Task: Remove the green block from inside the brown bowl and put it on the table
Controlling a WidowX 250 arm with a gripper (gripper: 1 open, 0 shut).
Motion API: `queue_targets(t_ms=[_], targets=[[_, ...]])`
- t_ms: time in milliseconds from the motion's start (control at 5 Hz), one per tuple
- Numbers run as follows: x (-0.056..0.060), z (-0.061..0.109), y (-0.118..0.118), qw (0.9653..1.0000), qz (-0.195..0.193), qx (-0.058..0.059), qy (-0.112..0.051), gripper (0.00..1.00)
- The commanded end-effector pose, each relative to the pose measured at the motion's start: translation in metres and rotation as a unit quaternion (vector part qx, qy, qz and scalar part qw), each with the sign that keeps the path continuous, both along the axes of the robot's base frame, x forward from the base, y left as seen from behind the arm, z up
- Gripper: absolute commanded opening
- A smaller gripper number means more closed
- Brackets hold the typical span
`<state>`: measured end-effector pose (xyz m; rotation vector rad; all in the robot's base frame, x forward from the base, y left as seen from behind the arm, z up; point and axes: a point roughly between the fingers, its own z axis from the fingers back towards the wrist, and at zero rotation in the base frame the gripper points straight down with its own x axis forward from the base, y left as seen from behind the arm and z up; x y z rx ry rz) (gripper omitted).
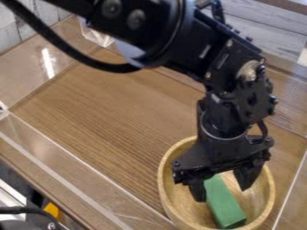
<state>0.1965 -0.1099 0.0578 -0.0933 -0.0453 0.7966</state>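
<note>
You see the green block (221, 204), a matte bar, lying flat inside the tan wooden bowl (171, 178), which sits on the wood-grain surface (108, 108) near its corner

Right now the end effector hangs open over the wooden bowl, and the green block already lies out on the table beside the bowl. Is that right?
Not quite. The end effector does hang open over the wooden bowl, but the green block is not out on the table. It still lies inside the bowl, between the open fingers. The camera view shows this.
</note>
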Motion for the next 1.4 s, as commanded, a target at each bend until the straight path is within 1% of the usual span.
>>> queue_targets(t_ms=[0, 200, 400, 600, 1200], targets=[[0.008, 0.014, -0.007, 0.9997, -0.008, -0.005, -0.024, 1.00], [0.010, 0.016, -0.007, 0.9997, -0.009, 0.001, -0.023, 1.00], [0.009, 0.018, -0.008, 0.9998, -0.007, 0.007, -0.018, 1.00], [0.010, 0.017, -0.007, 0.9999, -0.003, 0.009, -0.014, 1.00], [0.011, -0.005, -0.005, 0.9998, 0.007, 0.019, -0.009, 1.00]])
